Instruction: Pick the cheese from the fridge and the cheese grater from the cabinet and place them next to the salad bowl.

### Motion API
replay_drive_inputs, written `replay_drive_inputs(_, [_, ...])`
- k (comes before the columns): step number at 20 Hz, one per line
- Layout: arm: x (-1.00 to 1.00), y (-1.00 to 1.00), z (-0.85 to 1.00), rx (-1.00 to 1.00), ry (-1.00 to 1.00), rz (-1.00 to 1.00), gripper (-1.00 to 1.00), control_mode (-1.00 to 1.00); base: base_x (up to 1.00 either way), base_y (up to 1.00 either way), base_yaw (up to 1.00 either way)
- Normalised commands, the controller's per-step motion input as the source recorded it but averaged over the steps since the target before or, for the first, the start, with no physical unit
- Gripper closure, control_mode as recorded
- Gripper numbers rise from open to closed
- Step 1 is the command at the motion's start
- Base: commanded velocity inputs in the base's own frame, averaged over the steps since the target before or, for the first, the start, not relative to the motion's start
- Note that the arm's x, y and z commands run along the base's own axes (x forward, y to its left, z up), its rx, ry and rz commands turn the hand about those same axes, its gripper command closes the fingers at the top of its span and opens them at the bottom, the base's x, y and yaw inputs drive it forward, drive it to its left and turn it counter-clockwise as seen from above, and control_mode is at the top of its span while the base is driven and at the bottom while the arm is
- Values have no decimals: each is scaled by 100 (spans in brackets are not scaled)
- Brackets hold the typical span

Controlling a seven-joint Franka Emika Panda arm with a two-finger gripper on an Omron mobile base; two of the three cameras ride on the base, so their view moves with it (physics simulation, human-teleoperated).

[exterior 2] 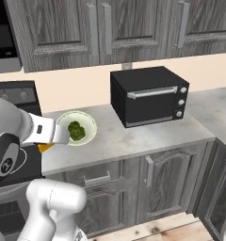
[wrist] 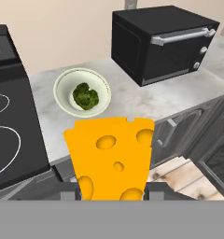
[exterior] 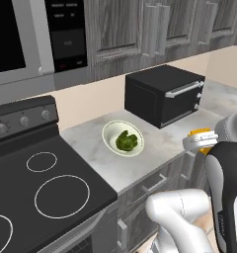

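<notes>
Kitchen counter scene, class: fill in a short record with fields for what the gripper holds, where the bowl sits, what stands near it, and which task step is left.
held item: the cheese, an orange-yellow wedge with holes, gripped at its base
gripper: shut on the cheese, above the counter's front edge
salad bowl: on the marble counter, green leaves inside
left of bowl: black stove
right of bowl: black toaster oven, door closed
cabinets: closed
step left: cheese not yet set down beside the bowl

No legible text — none anywhere
</notes>
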Motion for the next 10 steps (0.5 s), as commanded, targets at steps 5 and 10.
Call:
replay_drive_inputs(5, [0,0,0,0,0,0,100,100,0,0,0])
replay_drive_inputs(10, [0,0,0,0,0,0,100,100,0,0,0])
